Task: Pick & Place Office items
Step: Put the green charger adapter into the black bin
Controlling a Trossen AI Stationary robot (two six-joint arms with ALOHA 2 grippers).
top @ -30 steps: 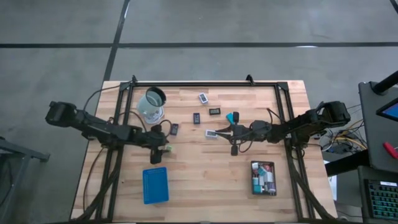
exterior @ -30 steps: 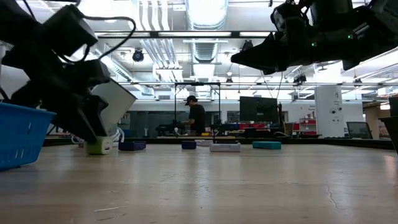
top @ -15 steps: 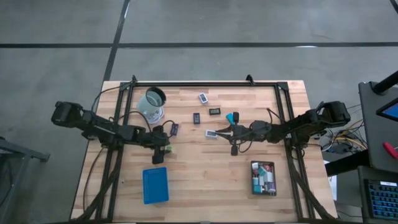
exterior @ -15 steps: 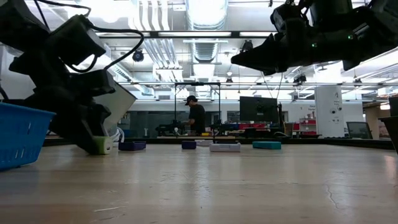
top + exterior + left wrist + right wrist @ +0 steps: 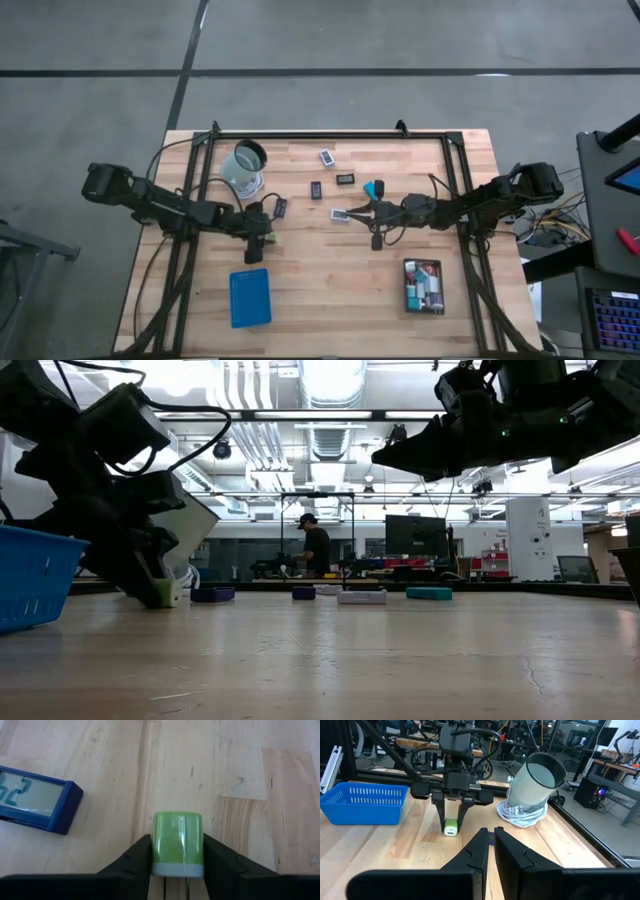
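A small green block stands on the wooden table left of the middle. My left gripper is shut on it, also seen in the right wrist view. My right gripper is shut on nothing. It hangs level above the table's middle, near a teal piece and a white rectangle. Other flat office items lie farther back: a blue-rimmed one, dark ones and a white one. My left gripper pinches the green block by its two opposite sides between the two fingers. The fingers slant down at it from the table's left side. The block stands with its underside on the table.
A blue tray sits near the front left. A black tray with several pieces sits at the front right. A clear round cup leans tilted on a coil of white cable at the back left. A person stands far off in the room.
My left arm has leaned forward and lower over the green block, which stays where it was on the table.
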